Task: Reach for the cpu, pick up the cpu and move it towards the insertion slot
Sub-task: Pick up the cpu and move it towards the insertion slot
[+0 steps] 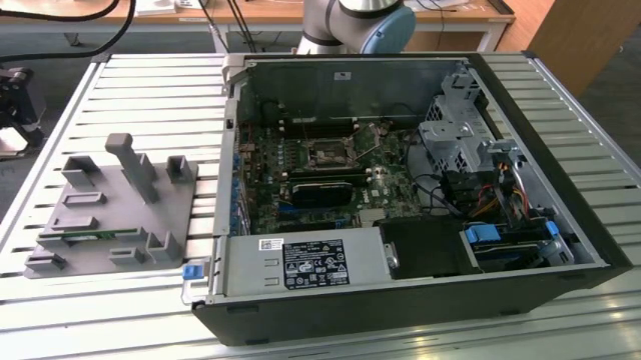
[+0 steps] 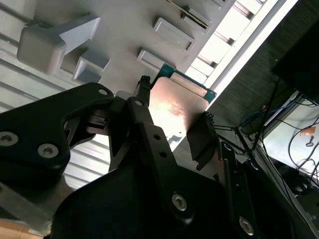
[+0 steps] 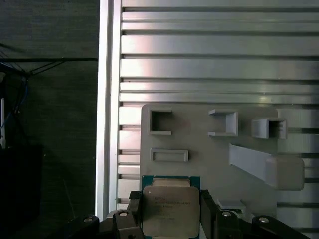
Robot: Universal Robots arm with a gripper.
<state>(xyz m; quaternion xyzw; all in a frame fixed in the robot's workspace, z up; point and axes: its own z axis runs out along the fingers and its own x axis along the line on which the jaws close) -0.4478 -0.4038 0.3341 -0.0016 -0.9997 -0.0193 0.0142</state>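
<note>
**Item: cpu** (image 3: 171, 209). In both wrist views the chip is being held by the gripper (image 3: 172, 215). The jaws are being kept narrowed to the chip's width, with one black finger (image 3: 207, 211) pressed on each of two opposite edges. The silver top is being shown to the first wrist view.

**Location.** The cpu is being kept in the air off to the left of the grey holder plate (image 3: 199, 149), out past the table's left edge in the exterior view. The chip is being carried clear of the plate.

**Progress.** The reach and the grasp are being judged complete, and the transfer is being judged barely begun. The insertion slot (image 1: 329, 154) is being seen well apart from the holder plate, toward the exterior view's right of it, inside the open computer case (image 1: 401, 315).

**Surface.** Holder plate and case are both being carried on a slatted aluminium table (image 1: 161, 90).

**Room.** Beyond the holder plate and the table, a wooden desk (image 1: 300, 11) and a dark floor are being shown, with the arm's base (image 1: 361, 22) between table and desk.
</note>
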